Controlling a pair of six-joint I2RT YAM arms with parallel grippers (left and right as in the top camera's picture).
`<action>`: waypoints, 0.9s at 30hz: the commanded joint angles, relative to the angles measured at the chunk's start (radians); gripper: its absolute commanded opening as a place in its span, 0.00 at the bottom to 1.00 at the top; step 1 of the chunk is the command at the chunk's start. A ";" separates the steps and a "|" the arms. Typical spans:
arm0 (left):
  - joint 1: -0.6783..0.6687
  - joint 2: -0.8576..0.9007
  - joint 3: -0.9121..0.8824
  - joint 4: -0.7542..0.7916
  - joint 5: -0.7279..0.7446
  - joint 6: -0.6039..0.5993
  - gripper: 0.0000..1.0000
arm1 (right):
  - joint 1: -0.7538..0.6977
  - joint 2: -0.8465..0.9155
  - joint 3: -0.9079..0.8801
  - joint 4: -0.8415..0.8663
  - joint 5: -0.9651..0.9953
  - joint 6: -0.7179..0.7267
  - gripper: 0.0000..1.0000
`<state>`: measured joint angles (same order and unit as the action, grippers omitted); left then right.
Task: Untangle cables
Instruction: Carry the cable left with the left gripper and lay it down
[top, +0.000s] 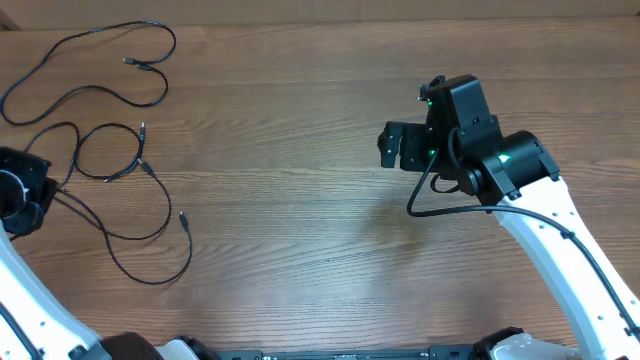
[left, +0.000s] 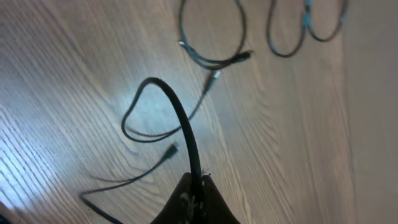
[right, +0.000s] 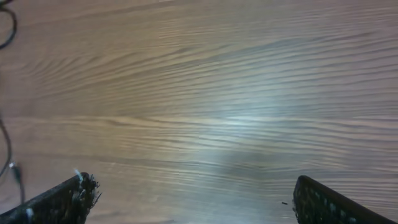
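Pinching one of the cables (top: 141, 165) at the far left edge of the table (top: 320, 260), my left gripper (left: 194, 198) was clamped tight on it. Left wrist view: the held cable (left: 182, 121) stood up from between the closed fingertips, arched over and met the wood in a loose loop just ahead. Thinner runs of cord lay flat around that loop, with one small plug (left: 171, 150) beside it. Two more rounded loops sat farther off, near the top of that view, blurred.

Overhead: the whole tangle lay on the left third of the table. The nearest bunch spread directly to the right of my left gripper: a small loop, crossing strands, and one long strand curving toward the front edge. Several plug ends showed among them. The far loop (top: 137, 65) lay toward the back left corner, with plug ends showing inside its curve. Whether it touched the near bunch, I could not tell.

My right gripper (right: 193, 186) hung over bare wood on the right half, well apart from every cable, jaws spread wide and holding nothing. Right wrist view: fingers (right: 62, 202) at the bottom corners, plain wood grain between them. Only slivers of black cord showed at the extreme left edge of that view, far from the fingertips.
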<state>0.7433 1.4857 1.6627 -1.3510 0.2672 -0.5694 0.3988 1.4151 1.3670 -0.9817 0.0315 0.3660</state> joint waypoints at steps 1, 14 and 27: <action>0.064 0.097 -0.022 0.047 -0.058 0.019 0.04 | -0.002 0.001 0.012 0.003 0.050 0.000 1.00; 0.126 0.320 -0.022 0.420 -0.352 0.090 0.04 | -0.002 0.001 0.012 0.003 0.050 0.000 1.00; 0.322 0.539 -0.022 0.467 -0.367 0.101 0.20 | -0.002 0.001 0.012 0.003 0.050 0.000 1.00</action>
<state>1.0351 1.9980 1.6405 -0.8852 -0.0910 -0.4862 0.3992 1.4151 1.3670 -0.9844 0.0677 0.3660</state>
